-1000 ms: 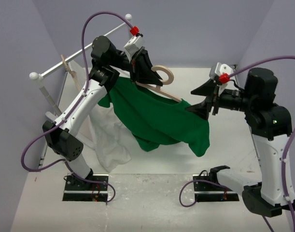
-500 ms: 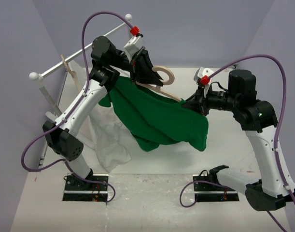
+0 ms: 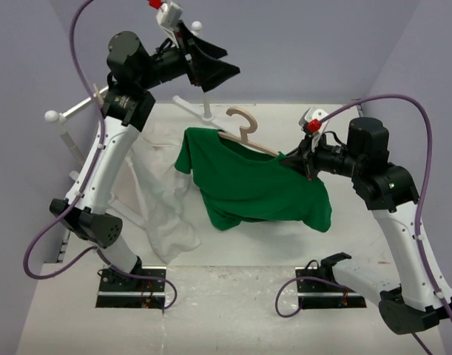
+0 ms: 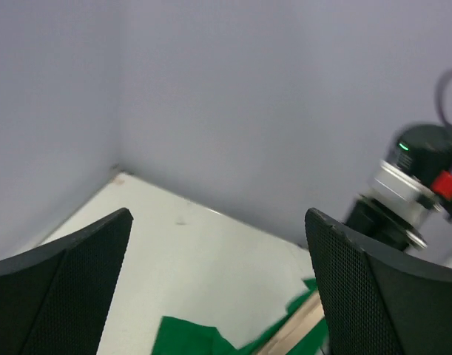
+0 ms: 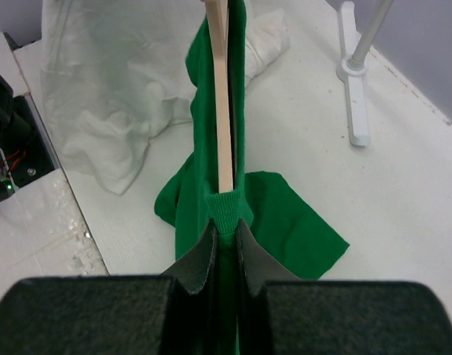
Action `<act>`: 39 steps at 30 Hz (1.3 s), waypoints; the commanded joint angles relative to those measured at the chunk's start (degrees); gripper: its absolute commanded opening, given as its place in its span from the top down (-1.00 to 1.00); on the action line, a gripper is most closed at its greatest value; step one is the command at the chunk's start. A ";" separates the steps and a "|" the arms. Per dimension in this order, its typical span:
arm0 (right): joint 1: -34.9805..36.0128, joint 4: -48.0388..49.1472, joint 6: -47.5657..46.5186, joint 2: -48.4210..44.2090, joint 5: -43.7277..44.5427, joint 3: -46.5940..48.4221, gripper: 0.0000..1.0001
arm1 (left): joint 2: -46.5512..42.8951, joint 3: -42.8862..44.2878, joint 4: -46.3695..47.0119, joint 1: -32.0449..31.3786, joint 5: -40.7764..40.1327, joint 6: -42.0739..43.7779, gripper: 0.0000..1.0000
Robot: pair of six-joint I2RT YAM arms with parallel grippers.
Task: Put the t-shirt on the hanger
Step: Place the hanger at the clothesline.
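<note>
The right gripper is pinched narrow on the t-shirt where the cloth wraps the right end of the hanger. It alone holds both above the middle of the table. The left gripper stands wide and empty, high at the top middle.

The shirt looks draped over both shoulders, so the job now is probably steadying it. The right wrist should stay level, and the left should take the bare hook, not the cloth.

The right forearm reaches leftward with its elbow up. The left arm stretches tall, its wrist pointing right.
</note>
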 commanded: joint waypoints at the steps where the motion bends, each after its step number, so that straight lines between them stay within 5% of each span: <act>1: -0.52 6.53 6.66 1.51 3.52 0.33 1.00 | -5.91 3.25 -19.34 2.75 -31.50 6.66 -1.00; 14: -0.14 34.47 22.49 6.07 1.87 -5.53 1.00 | -26.92 -7.68 -20.68 2.90 -53.11 14.31 -1.00; 24: 10.08 39.12 23.84 24.77 14.63 12.14 1.00 | -50.26 -24.35 -19.16 2.90 -64.83 21.69 -1.00; 31: 15.80 41.04 23.79 38.93 24.75 25.21 1.00 | -53.56 -23.10 -22.81 2.55 -66.91 24.31 -1.00; 39: 17.89 50.91 26.68 45.58 31.05 28.15 1.00 | -54.08 -23.84 -22.57 1.67 -68.57 25.00 -1.00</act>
